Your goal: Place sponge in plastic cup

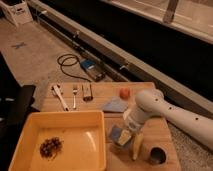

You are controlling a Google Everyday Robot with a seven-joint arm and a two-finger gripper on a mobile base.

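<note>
Gripper (121,136) hangs low over the board, just above the sponge (115,133); whether it grips or has let go, I cannot tell. Sponge looks light and squashy, best pinched across its short sides.

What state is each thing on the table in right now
gripper: low over the table, beside the tray
sponge: at the gripper's tip, grip unclear
plastic cup: not visible
yellow tray: holds a dark clump
metal cup: upright
fork: lying flat
red ball: resting alone
</note>
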